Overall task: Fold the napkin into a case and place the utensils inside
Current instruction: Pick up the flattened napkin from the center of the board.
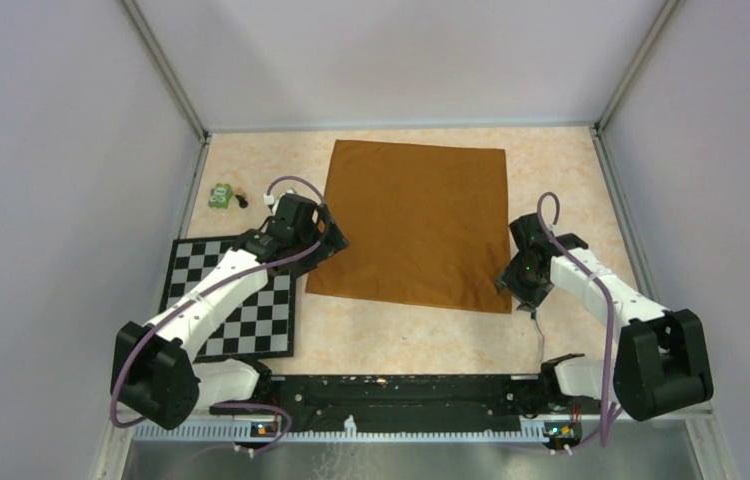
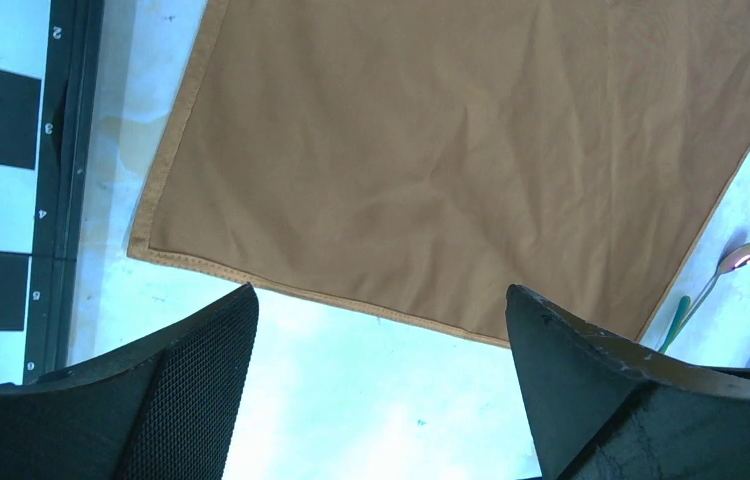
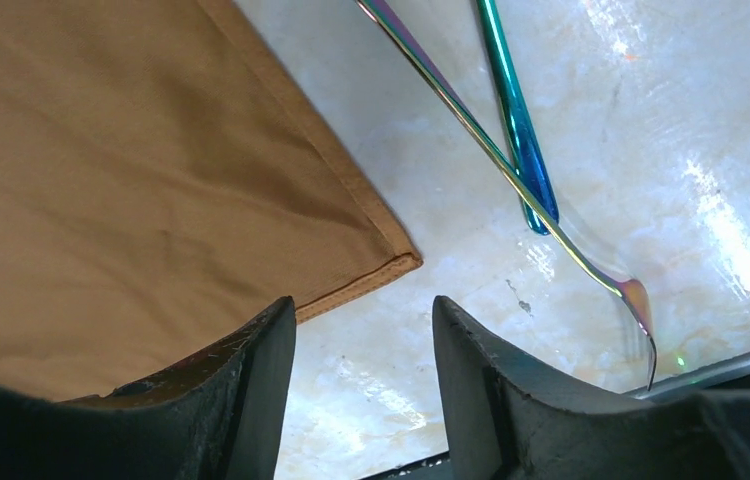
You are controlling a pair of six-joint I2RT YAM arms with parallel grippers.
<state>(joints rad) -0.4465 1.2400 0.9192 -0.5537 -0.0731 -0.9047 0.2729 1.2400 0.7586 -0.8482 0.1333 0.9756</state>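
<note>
The rust-orange napkin [image 1: 411, 225] lies spread flat and unfolded in the middle of the table. My left gripper [image 1: 329, 240] hovers at its near left corner, open, with only bare table between the fingers [image 2: 201, 400]; the napkin's hem [image 2: 351, 300] runs just past the fingertips. My right gripper [image 1: 513, 285] is at the near right corner [image 3: 401, 262], open with a narrower gap and nothing in it. The utensils [image 3: 516, 150], thin and iridescent, lie crossed on the table right of that corner. They also show as utensils [image 1: 539, 335] near the front edge, and one head [image 2: 743, 256] shows in the left wrist view.
A black-and-white checkered mat [image 1: 236, 300] lies to the left of the napkin under my left arm. A small green toy [image 1: 219, 196] sits at the far left. Enclosure walls close in the table's back and sides; a black rail [image 1: 401, 390] runs along the front.
</note>
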